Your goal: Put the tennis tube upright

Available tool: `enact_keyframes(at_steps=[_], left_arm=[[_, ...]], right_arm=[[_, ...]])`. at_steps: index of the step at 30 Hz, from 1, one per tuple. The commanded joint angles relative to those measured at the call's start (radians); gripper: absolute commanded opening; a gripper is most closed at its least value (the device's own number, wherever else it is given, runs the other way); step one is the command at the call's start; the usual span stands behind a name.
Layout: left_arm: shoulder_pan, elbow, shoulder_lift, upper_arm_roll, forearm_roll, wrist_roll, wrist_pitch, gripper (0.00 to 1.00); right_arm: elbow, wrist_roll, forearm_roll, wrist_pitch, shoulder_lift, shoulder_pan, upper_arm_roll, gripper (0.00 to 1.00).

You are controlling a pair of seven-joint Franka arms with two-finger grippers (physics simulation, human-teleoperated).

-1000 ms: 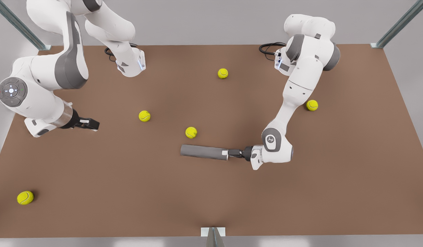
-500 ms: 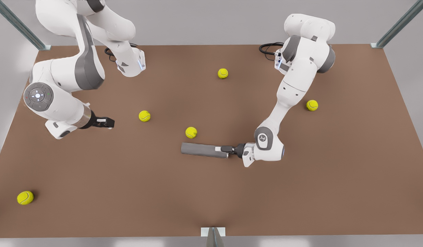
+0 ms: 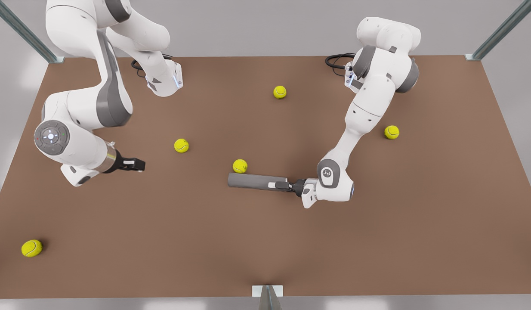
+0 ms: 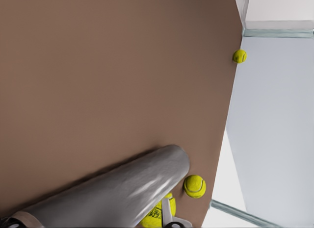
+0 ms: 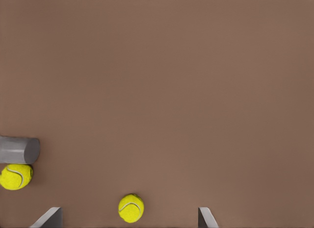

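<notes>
The tennis tube (image 3: 252,181) is a matte grey cylinder lying on its side near the middle of the brown table (image 3: 377,241). Its lighter rim faces the front view's right. My left gripper (image 3: 279,186) is at that rim end, shut on the tube's wall. In the left wrist view the tube (image 4: 122,189) runs away from the camera. Its far end touches a yellow-green tennis ball (image 3: 239,166). My right gripper (image 3: 136,164) hovers open at the front view's left, well apart from the tube. Its wrist view shows the tube's far end (image 5: 17,149).
Loose tennis balls lie about: one (image 3: 181,145) between the right gripper and the tube, one (image 3: 279,92) at the back, one (image 3: 391,132) at the front view's right, one (image 3: 32,248) near the left front corner. Metal frame posts (image 3: 502,30) stand at the back corners.
The left gripper slid over the tube's rim end and closed there; the tube then shifted towards the back against a ball. The right arm swung in towards the middle.
</notes>
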State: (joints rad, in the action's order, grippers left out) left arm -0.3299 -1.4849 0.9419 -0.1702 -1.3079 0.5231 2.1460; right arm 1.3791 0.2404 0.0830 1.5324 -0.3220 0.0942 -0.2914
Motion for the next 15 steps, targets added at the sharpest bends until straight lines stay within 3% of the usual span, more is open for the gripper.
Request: enact_keyframes(at_steps=[1,6,15], left_arm=[[0.0,0.0,0.0,0.0,0.002,0.0,0.0,0.93],[0.003,-0.002,-0.002,0.008,0.004,0.0,-0.034,0.65],[0.003,-0.002,-0.009,0.034,0.021,0.002,-0.094,0.53]], right_arm=[[0.0,0.0,0.0,0.0,0.0,-0.001,0.0,1.0],[-0.002,0.005,0.003,0.002,-0.005,-0.01,0.0,1.0],[-0.015,0.005,-0.002,0.014,-0.022,-0.013,-0.002,1.0]])
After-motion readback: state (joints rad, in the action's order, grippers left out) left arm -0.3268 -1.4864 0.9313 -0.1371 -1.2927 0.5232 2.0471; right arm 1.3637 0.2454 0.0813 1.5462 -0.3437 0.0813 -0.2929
